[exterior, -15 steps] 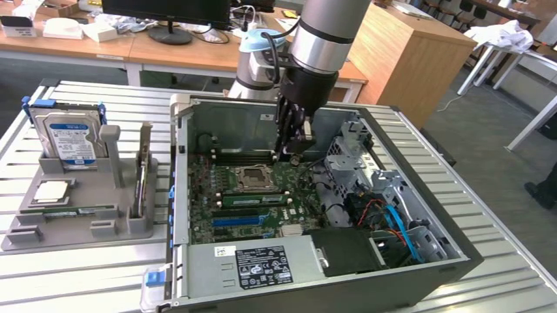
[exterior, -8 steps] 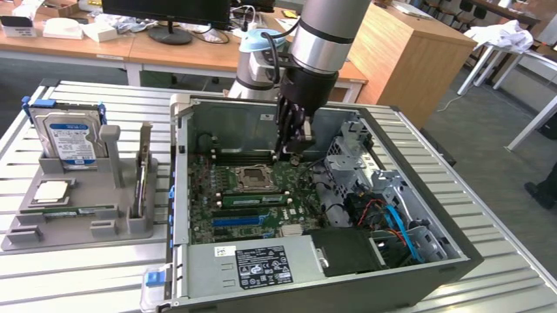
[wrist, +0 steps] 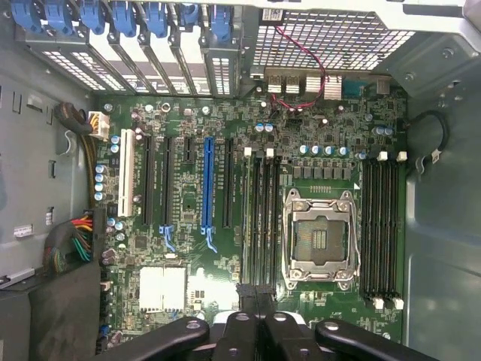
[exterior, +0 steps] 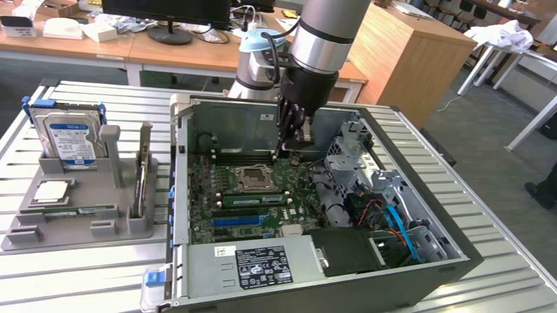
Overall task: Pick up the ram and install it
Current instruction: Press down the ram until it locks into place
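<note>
1. Jaws on my gripper [exterior: 293,151] are pressed together, with nothing visible between them. I hang inside the open computer case [exterior: 235,127], above the motherboard [exterior: 261,225], touching none of it.
2. Ram [exterior: 254,198]: a green stick on edge in a black slot, just beside the CPU socket [exterior: 257,176].
3. Judgement: pick and placement look done. Whether the stick is fully seated or latched, I cannot tell.
4. Wrist view: my gripper [wrist: 255,297] is over one end of the slot bank beside the socket.
5. Outside the case, on the exterior view's left, a grey tray [exterior: 78,236] carries a hard drive [exterior: 72,137] and a second green stick [exterior: 74,210] standing on edge.
</note>
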{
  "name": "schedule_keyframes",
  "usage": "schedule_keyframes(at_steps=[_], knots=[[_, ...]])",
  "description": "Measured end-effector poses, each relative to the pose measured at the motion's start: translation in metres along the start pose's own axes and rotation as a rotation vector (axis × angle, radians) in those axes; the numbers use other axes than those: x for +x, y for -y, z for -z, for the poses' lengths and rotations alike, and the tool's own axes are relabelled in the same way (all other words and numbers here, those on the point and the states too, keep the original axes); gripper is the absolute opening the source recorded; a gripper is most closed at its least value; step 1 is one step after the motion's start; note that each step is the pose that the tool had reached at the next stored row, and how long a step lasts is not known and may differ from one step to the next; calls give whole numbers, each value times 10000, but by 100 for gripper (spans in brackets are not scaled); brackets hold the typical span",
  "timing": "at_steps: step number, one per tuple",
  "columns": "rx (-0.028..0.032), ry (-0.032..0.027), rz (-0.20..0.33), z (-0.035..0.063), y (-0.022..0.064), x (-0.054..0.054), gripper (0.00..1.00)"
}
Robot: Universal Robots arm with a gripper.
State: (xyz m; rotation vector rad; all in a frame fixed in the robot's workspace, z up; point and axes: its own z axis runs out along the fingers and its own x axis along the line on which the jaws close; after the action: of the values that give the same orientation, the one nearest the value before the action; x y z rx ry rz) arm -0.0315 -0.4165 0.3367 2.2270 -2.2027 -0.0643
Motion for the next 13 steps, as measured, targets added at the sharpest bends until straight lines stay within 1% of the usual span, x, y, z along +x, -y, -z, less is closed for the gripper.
schedule_keyframes(at_steps=[3, 5, 10, 12, 13], knots=[[0, 2, 2, 1, 13, 0, 10], [0, 7, -1, 4, 79, 1, 10], [-1, 24, 1, 9, 293, 4, 10], [-2, 23, 1, 12, 348, 4, 10], [-1, 22, 3, 13, 357, 5, 10]])
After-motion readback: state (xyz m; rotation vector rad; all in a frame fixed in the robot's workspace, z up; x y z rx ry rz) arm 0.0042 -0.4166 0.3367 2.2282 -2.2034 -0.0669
